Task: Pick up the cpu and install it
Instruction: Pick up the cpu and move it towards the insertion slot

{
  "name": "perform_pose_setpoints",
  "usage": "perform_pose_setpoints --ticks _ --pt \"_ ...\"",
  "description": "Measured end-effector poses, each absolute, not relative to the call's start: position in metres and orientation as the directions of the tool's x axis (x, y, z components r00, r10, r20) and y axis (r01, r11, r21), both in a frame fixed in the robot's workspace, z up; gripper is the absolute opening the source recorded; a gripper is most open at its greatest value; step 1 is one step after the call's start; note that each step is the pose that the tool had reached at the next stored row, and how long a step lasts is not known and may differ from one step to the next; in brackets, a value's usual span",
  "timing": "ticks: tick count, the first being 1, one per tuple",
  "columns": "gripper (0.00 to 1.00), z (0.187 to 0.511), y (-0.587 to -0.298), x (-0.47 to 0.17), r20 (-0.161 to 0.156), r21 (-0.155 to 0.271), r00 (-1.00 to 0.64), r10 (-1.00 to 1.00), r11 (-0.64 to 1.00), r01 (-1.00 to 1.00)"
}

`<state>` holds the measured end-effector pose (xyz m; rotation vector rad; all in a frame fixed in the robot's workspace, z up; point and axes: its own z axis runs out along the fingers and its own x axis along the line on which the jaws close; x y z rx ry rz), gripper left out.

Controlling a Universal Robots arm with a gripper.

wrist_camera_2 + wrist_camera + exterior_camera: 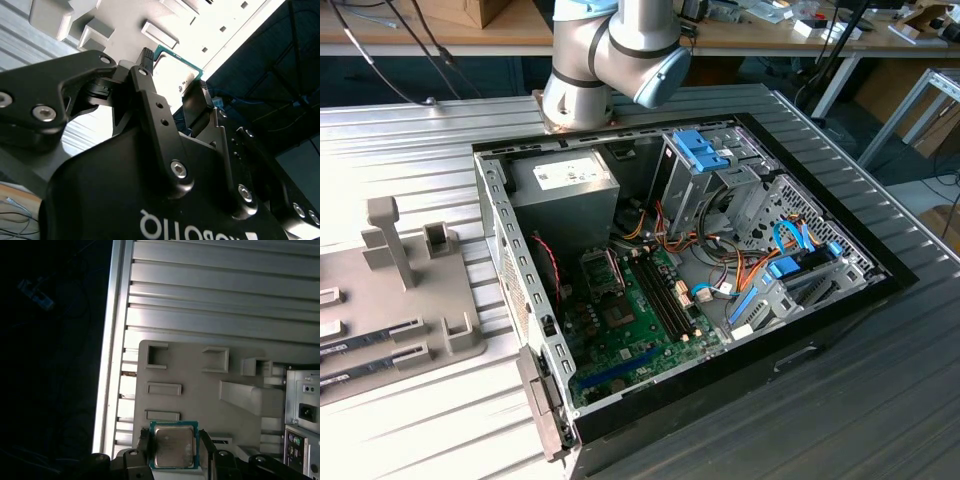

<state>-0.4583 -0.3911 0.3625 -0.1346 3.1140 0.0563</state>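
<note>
One flat, square, silvery cpu (173, 446) in black hand (175, 449)

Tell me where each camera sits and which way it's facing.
Exterior view: off the arm, looking down into the open computer case; arm's base joints show.
First wrist view: on the arm, facing the grey tray; end effector grips the chip.
Second wrist view: on the arm, looking along the end effector.
Both wrist views share the chip.
</note>
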Motion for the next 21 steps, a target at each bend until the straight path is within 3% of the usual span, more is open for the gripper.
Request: perform_pose_setpoints --ticks 21 --pt "0.47 0.3678 -0.3911 -0.4583 -0.026 0.035 -0.996 -0.086 0.996 -0.087"
